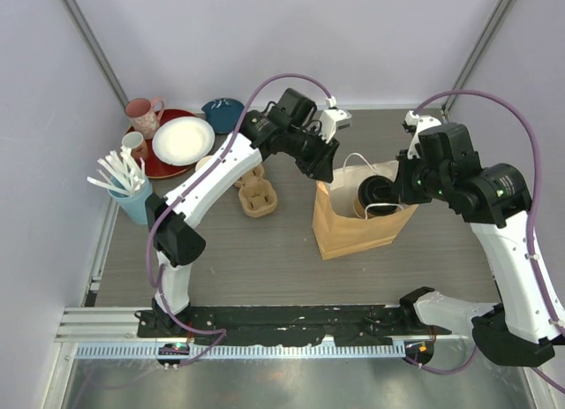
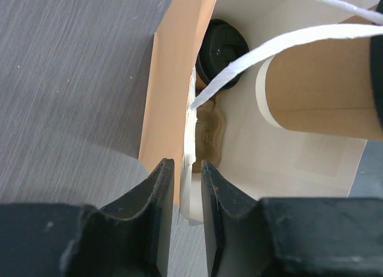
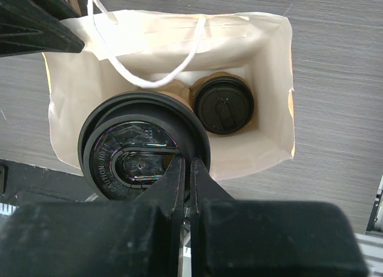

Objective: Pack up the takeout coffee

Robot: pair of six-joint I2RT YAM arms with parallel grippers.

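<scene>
A brown paper bag (image 1: 340,232) stands open at mid-table. One takeout coffee (image 3: 224,104), black-lidded, sits inside it at the bottom. A second takeout coffee (image 3: 143,151) hangs in the bag's mouth, with my right gripper (image 3: 187,166) shut on the rim of its lid. From the left wrist view its tan side (image 2: 323,85) crosses the bag's opening, above the lid of the lower cup (image 2: 221,49). My left gripper (image 2: 187,169) straddles the bag's left wall (image 2: 173,91); its jaws stand narrowly apart, with the paper between them.
A tan cardboard cup carrier (image 1: 258,197) lies left of the bag. At the back left are a red plate (image 1: 168,166) bearing a white plate (image 1: 183,140), a pink mug (image 1: 144,116), a lidless cup (image 1: 134,144), a blue bowl (image 1: 222,113) and a blue holder of white utensils (image 1: 132,197).
</scene>
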